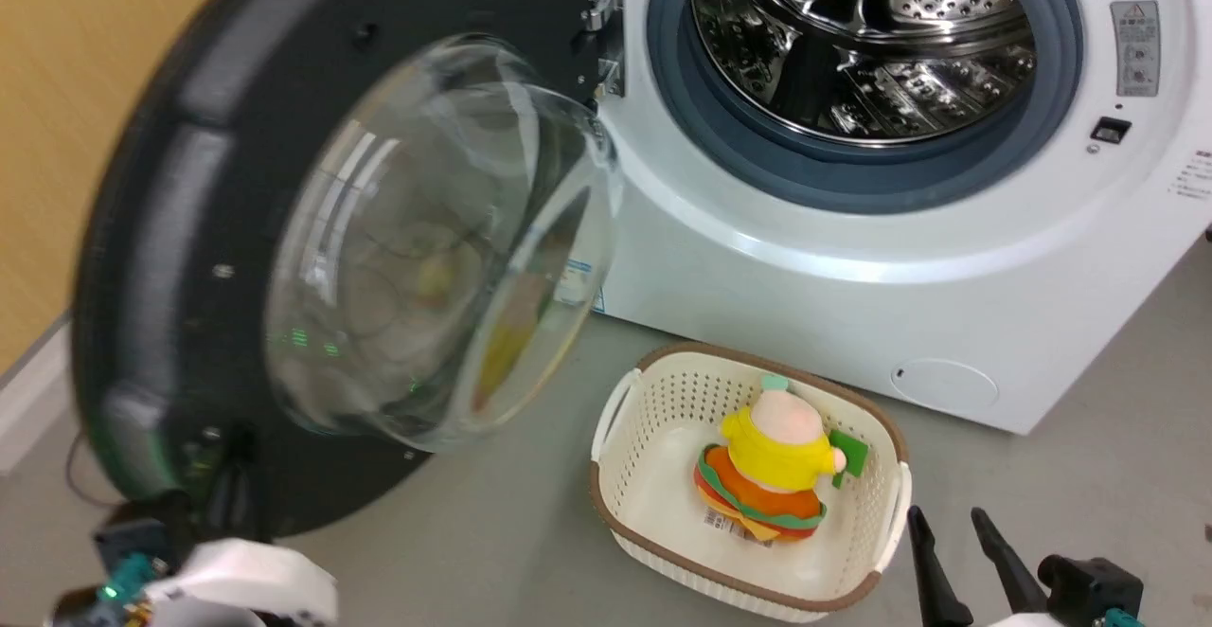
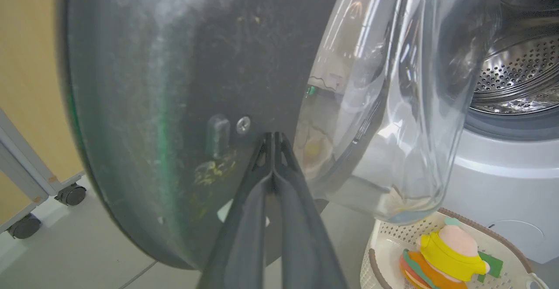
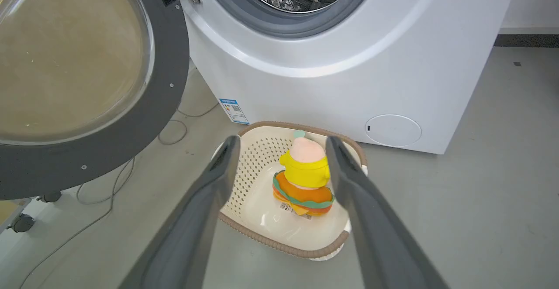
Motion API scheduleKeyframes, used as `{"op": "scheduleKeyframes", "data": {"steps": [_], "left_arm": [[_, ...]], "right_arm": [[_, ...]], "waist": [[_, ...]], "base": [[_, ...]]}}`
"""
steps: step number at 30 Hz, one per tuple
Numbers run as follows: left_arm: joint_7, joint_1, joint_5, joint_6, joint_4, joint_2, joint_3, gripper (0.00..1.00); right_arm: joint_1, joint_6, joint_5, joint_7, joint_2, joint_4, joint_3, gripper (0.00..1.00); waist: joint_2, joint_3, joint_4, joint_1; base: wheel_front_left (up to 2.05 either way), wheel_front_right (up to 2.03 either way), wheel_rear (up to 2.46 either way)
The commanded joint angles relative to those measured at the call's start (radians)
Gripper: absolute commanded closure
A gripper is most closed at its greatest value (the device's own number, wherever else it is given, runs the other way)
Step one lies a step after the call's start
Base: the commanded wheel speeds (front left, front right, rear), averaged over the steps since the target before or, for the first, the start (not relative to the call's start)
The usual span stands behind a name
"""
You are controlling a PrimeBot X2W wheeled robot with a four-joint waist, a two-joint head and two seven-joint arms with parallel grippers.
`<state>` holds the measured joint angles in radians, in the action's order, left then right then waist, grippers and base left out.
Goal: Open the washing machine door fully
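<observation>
The washing machine door, a big black disc with a bulging glass bowl, hangs swung out to the left of the white washing machine, leaving the steel drum exposed. In the left wrist view my left gripper is shut with nothing between its fingers, and its tips rest against the door's dark inner face beside a screw, just left of the glass. My right gripper stands open low at the right, away from the door. From the right wrist it faces the basket, with the door at upper left.
A cream basket holding a yellow and orange plush toy stands on the grey floor in front of the machine. Cables lie on the floor under the door. A yellow wall and a wheeled frame stand behind the door.
</observation>
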<state>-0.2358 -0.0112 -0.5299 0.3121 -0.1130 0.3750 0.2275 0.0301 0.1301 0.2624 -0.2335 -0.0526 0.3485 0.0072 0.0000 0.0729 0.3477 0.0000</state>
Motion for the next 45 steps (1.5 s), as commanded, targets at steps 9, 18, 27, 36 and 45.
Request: {"op": "scheduleKeyframes", "data": {"steps": [9,18,27,36,45], "left_arm": [[-0.026,-0.197,0.009,-0.103,-0.248,0.028,-0.209,1.00],[-0.026,-0.205,0.107,-0.174,-0.320,-0.025,-0.337,1.00],[-0.026,-0.013,0.219,-0.185,-0.187,-0.161,-0.374,1.00],[-0.026,0.139,0.299,-0.198,-0.062,-0.259,-0.300,0.00],[-0.026,0.155,0.363,-0.219,-0.004,-0.292,-0.184,0.00]], "right_arm": [[-0.033,0.001,-0.023,0.016,0.002,-0.026,-0.014,0.00],[-0.032,0.001,-0.015,0.013,0.002,-0.024,-0.008,0.00],[-0.012,0.001,0.001,-0.005,0.002,-0.008,-0.004,0.00],[0.005,0.001,-0.025,-0.016,0.002,-0.021,0.001,0.00],[0.009,0.001,-0.063,-0.013,0.002,-0.060,0.009,0.00]], "waist": [[0.0000,0.034,-0.052,0.0000],[0.0000,0.022,-0.084,0.0000],[0.0000,-0.039,-0.106,0.0000],[0.0000,-0.080,-0.122,0.0000],[0.0000,-0.098,-0.173,0.0000]], "base": [[0.00,0.00,0.00],[0.00,0.00,0.00],[0.00,0.00,0.00],[0.00,0.00,0.00],[0.00,0.00,0.00]]}}
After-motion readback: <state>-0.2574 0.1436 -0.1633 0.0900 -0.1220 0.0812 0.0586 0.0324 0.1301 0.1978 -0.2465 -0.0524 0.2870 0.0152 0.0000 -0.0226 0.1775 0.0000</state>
